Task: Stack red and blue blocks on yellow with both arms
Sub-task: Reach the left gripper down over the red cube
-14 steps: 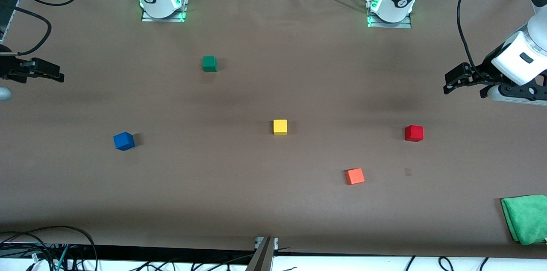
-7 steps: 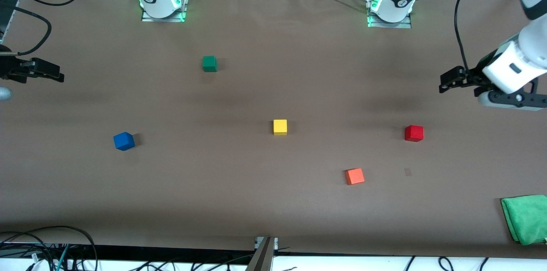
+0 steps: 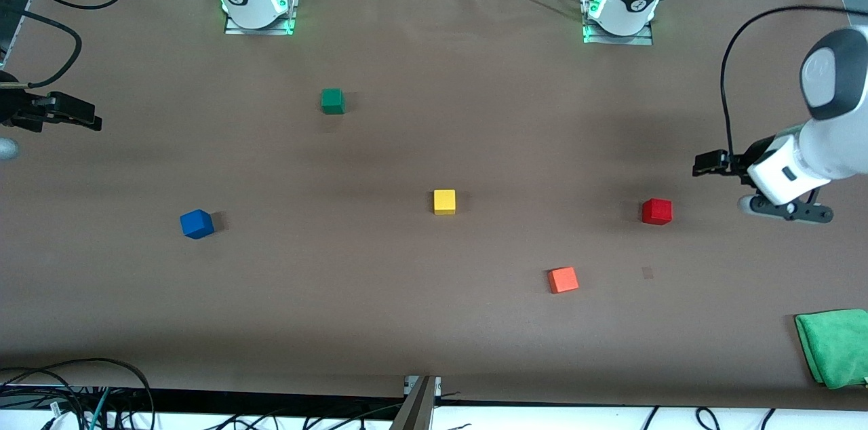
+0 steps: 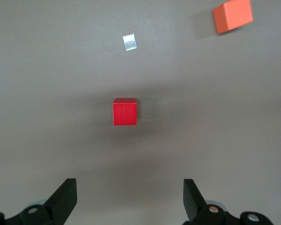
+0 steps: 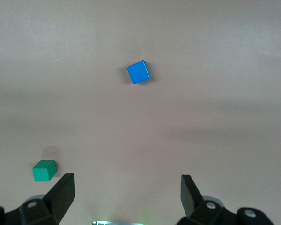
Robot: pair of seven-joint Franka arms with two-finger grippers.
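Note:
The yellow cube (image 3: pixel 444 201) sits mid-table. The red cube (image 3: pixel 656 211) lies toward the left arm's end, and the blue cube (image 3: pixel 196 224) toward the right arm's end. My left gripper (image 3: pixel 705 164) hovers over the table beside the red cube, toward the left arm's end. In the left wrist view it is open and empty (image 4: pixel 129 190), with the red cube (image 4: pixel 125 111) ahead of the fingers. My right gripper (image 3: pixel 74 116) waits over the table's edge at the right arm's end. It is open and empty (image 5: pixel 126 187), with the blue cube (image 5: pixel 138 72) ahead.
An orange cube (image 3: pixel 563 279) lies nearer the front camera than the red cube. A green cube (image 3: pixel 332 101) sits toward the bases. A folded green cloth (image 3: pixel 834 347) lies at the front corner by the left arm's end. A small tape patch (image 4: pixel 129 41) is near the red cube.
The left arm has swung its gripper down and closer to the red cube. The right arm and all cubes have not moved.

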